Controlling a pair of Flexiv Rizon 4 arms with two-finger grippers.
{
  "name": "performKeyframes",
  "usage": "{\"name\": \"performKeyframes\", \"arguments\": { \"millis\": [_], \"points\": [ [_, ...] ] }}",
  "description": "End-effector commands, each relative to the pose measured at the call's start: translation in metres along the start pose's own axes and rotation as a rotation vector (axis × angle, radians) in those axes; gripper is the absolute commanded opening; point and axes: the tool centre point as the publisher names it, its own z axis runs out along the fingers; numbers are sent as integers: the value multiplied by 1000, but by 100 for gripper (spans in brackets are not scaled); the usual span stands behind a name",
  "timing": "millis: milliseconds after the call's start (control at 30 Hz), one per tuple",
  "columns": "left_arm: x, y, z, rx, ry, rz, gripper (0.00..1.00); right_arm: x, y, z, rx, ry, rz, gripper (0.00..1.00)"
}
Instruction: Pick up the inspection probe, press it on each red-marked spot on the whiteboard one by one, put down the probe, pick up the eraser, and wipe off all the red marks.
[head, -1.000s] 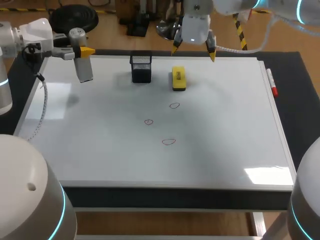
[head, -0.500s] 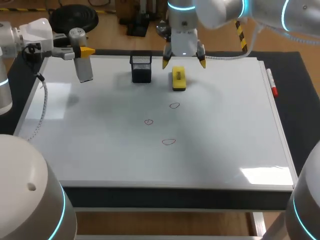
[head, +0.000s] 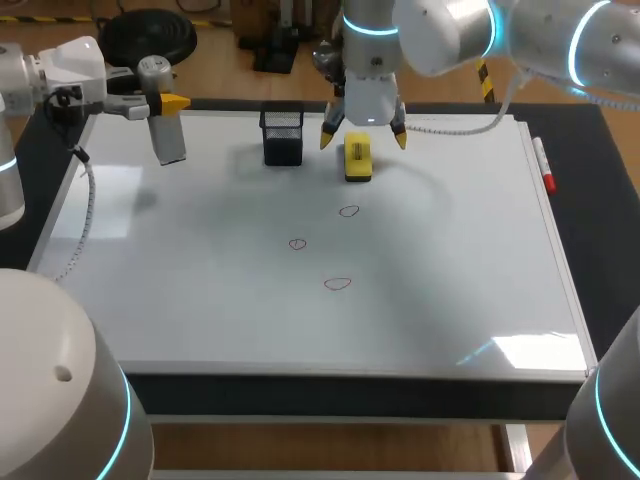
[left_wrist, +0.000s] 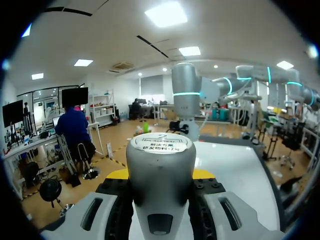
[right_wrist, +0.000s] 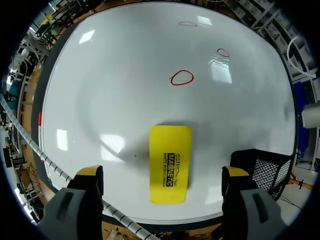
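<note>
My left gripper (head: 163, 103) is shut on the grey cylindrical inspection probe (head: 168, 137) and holds it above the whiteboard's (head: 450, 290) far left corner. In the left wrist view the probe (left_wrist: 160, 160) fills the gap between the fingers. The yellow eraser (head: 357, 158) lies flat at the board's far middle. My right gripper (head: 363, 133) hangs open just above it, one yellow tip on each side. From the right wrist the eraser (right_wrist: 171, 162) lies under and between the fingers (right_wrist: 90, 174). Three red circles (head: 348, 211) (head: 297, 243) (head: 338, 284) mark the board's middle.
A black mesh holder (head: 283, 137) stands just left of the eraser and close to the right gripper; it also shows beside that gripper's finger as a mesh holder (right_wrist: 265, 170). A red marker pen (head: 543, 165) lies along the board's right edge.
My right arm has swung left and come down from the far edge to hang over the eraser, its fingers still wide. The left arm and probe have not moved.
</note>
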Motion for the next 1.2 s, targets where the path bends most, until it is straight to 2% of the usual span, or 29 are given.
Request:
{"name": "performKeyframes", "arguments": {
  "millis": [33,567,600,633,667,700,733,767,1000,1200],
  "points": [
    [1,0,0,3,-4,2,0,1,-1,3,-3,-4,-6,100],
    [1,0,0,3,-4,2,0,-3,1,9,-25,-12,-23,100],
    [1,0,0,3,-4,2,0,-4,1,9,-26,-12,-24,90],
    [1,0,0,3,-4,2,0,-4,1,9,-27,-12,-25,74],
    [1,0,0,3,-4,2,0,-4,1,10,-28,-13,-26,45],
    [1,0,0,3,-4,2,0,-4,2,10,-28,-11,-28,34],
    [1,0,0,3,-4,2,0,-4,2,10,-29,-9,-27,4],
    [1,0,0,3,-4,2,0,-4,2,10,-30,-14,-28,0],
    [1,0,0,3,-4,2,0,2,4,0,-4,-16,-5,0],
    [1,0,0,3,-4,2,0,29,3,-22,16,-27,157,0]
  ]
}}
